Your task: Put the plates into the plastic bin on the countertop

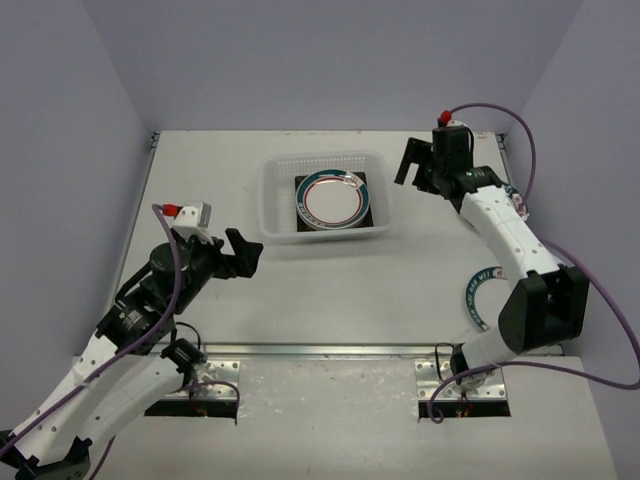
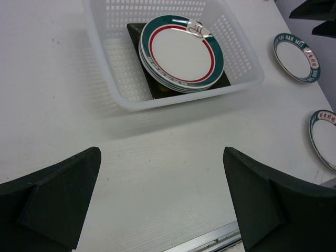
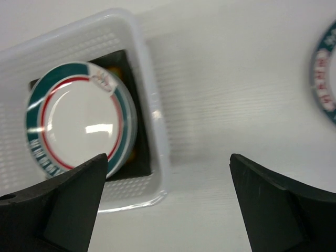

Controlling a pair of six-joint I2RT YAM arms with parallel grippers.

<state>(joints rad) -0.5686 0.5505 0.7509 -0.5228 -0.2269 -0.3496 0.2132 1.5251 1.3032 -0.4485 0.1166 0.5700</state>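
The plastic bin (image 1: 272, 195) stands on the countertop (image 1: 330, 300) at centre back. It holds round white plates (image 1: 333, 198) with teal rims and a red ring, stacked on dark square plates (image 1: 363, 181). Two more teal-rimmed round plates lie on the right: one (image 1: 482, 288) by the right arm's base, one (image 2: 295, 56) farther back, mostly under the arm from above. My left gripper (image 1: 240, 252) is open and empty, front-left of the bin. My right gripper (image 1: 418, 165) is open and empty, just right of the bin. The stack also shows in the right wrist view (image 3: 79, 118).
A metal strip (image 1: 320, 350) runs along the countertop's front edge. Grey walls close in the back and both sides. The right arm's purple cable (image 1: 535, 170) loops over the right side of the table.
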